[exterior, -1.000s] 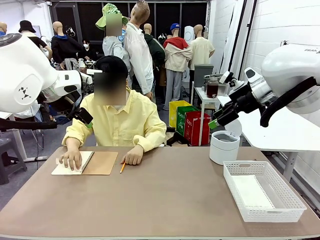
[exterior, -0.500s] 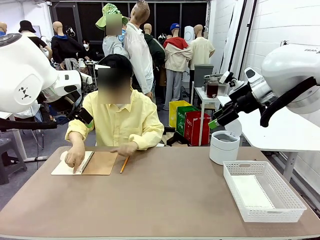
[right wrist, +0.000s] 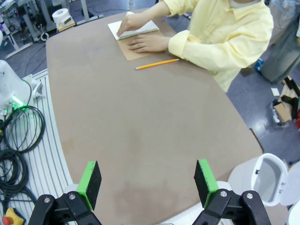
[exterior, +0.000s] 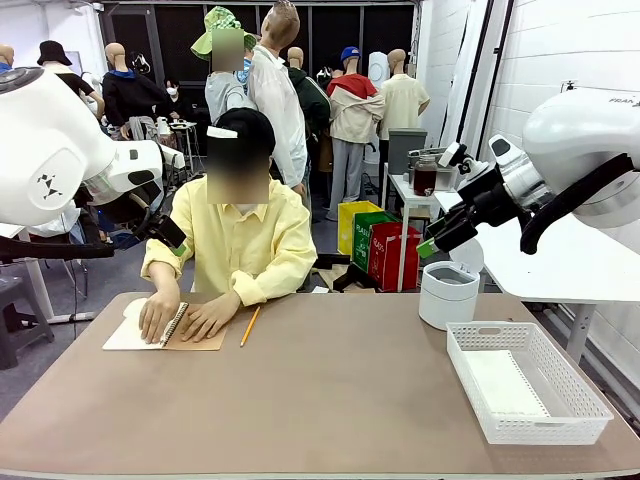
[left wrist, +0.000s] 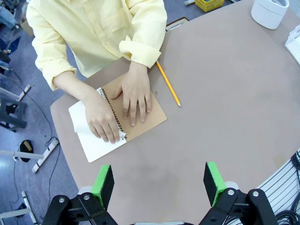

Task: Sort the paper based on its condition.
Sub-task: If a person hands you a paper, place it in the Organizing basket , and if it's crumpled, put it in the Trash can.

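Paper point(exterior: 505, 383) lies in the white basket point(exterior: 578, 398) at the table's right, another sheet point(left wrist: 96, 144) open in the notebook point(left wrist: 145, 117). Both grippers, left point(left wrist: 159, 180) and right point(right wrist: 146, 180), hang high with jaws wide, holding nothing. Across the table a person presses both hands point(left wrist: 137, 96) on the notebook, pencil point(left wrist: 168, 83) just beside, bin point(exterior: 448, 294) behind the basket.

Our right gripper point(right wrist: 146, 183) hangs open above the bare table point(right wrist: 140, 131); across it, a person's hands point(right wrist: 149, 43) press a notebook point(right wrist: 133, 29) beside a pencil point(right wrist: 157, 63).
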`<state>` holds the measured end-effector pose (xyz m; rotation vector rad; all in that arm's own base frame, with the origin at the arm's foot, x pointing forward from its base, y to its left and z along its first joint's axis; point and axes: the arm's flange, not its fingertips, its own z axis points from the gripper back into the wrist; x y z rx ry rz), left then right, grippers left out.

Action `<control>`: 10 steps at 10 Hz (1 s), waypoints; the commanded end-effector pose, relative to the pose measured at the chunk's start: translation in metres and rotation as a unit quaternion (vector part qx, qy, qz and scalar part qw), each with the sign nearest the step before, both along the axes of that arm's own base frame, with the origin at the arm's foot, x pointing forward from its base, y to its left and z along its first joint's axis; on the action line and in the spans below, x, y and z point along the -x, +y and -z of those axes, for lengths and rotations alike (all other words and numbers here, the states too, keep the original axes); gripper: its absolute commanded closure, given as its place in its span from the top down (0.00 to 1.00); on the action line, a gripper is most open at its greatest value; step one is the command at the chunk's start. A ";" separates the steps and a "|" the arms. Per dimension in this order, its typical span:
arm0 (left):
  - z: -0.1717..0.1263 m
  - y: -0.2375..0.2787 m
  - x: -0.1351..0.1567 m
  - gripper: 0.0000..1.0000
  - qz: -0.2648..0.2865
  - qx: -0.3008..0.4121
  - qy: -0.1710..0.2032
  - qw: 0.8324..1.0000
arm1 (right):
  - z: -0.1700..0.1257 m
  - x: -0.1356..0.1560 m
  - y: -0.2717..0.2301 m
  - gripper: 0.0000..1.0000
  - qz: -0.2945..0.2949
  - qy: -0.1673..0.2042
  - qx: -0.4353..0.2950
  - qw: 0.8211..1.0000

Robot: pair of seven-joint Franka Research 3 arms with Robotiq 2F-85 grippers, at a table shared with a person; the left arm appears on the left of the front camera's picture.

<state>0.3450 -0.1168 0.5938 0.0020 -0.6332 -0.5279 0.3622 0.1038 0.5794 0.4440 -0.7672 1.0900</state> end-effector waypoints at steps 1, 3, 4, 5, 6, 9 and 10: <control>0.000 0.001 0.000 1.00 0.000 0.000 0.003 1.000 | 0.000 0.000 0.001 1.00 -0.004 0.000 -0.008 1.000; 0.000 0.001 0.000 1.00 0.000 0.000 0.003 1.000 | 0.000 0.000 0.001 1.00 -0.004 0.000 -0.008 1.000; 0.000 0.001 0.000 1.00 0.000 0.000 0.003 1.000 | 0.000 0.000 0.001 1.00 -0.004 0.000 -0.008 1.000; 0.000 0.001 0.000 1.00 0.000 0.000 0.003 1.000 | 0.000 0.000 0.001 1.00 -0.004 0.000 -0.008 1.000; 0.000 0.001 0.000 1.00 0.000 0.000 0.003 1.000 | 0.000 0.000 0.001 1.00 -0.004 0.000 -0.008 1.000; 0.000 0.001 0.000 1.00 0.000 0.000 0.003 1.000 | 0.000 0.000 0.001 1.00 -0.004 0.000 -0.008 1.000; 0.000 0.001 0.000 1.00 0.000 0.000 0.003 1.000 | 0.000 0.000 0.001 1.00 -0.004 0.000 -0.008 1.000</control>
